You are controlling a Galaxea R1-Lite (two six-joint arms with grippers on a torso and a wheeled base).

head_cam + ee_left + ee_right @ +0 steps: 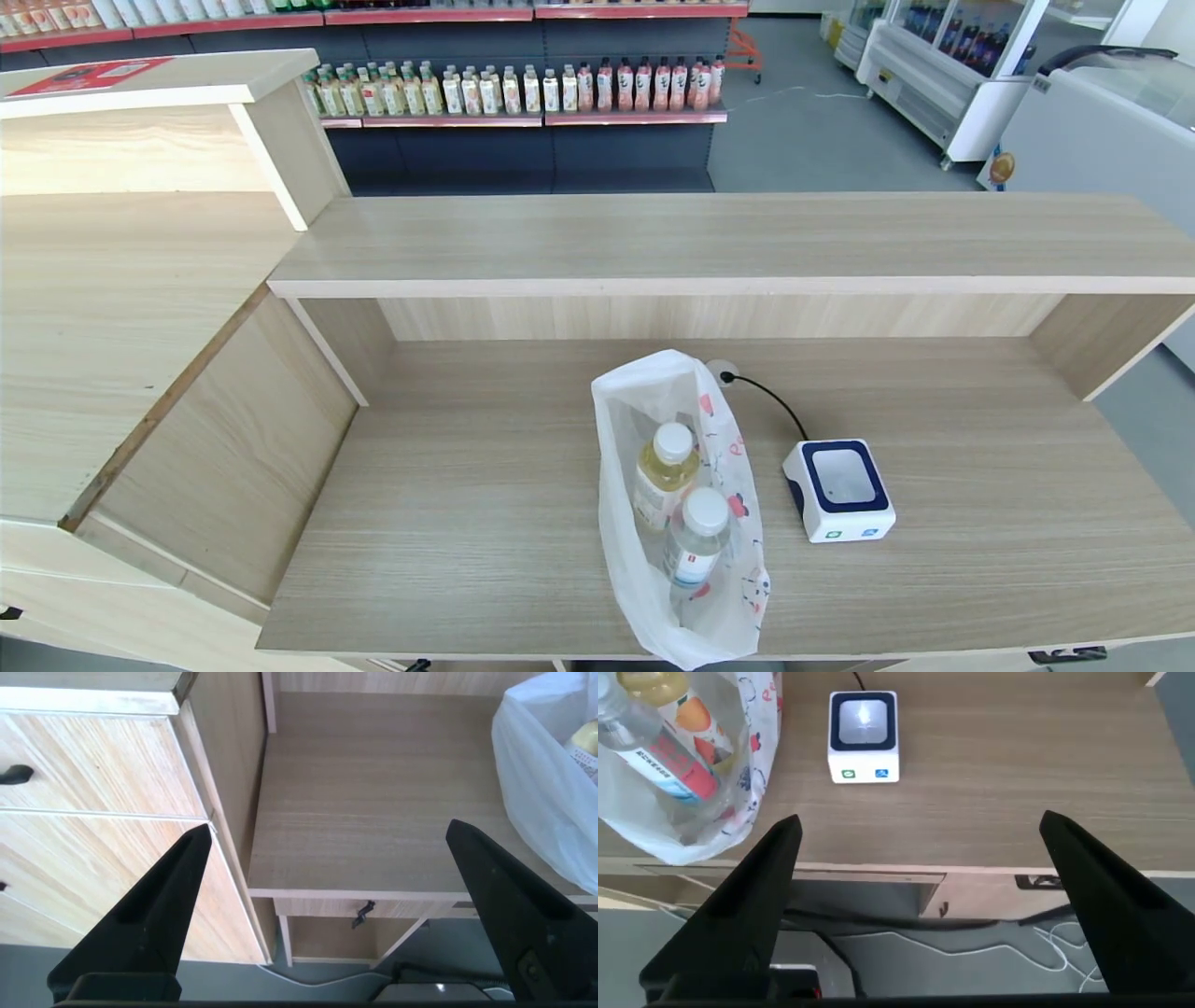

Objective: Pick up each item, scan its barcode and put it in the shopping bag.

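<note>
A white shopping bag point(653, 597) with small prints stands open near the counter's front edge. Inside it are a yellow drink bottle point(665, 474) and a clear bottle point(696, 539), both with white caps. The bag point(682, 831) and bottles show again in the right wrist view, and the bag's side point(547, 793) in the left wrist view. A white barcode scanner point(838, 490) with a dark-framed window sits right of the bag, also seen as the scanner point(864, 735). My left gripper point(327, 835) is open, held above the counter's front left. My right gripper point(920, 826) is open, held off the front edge.
The scanner's black cable point(766, 397) runs back to a hole in the counter point(467, 485). A raised shelf point(728, 243) spans the back, and a side cabinet point(121, 308) walls the left. Store shelves of bottles point(513, 89) stand beyond.
</note>
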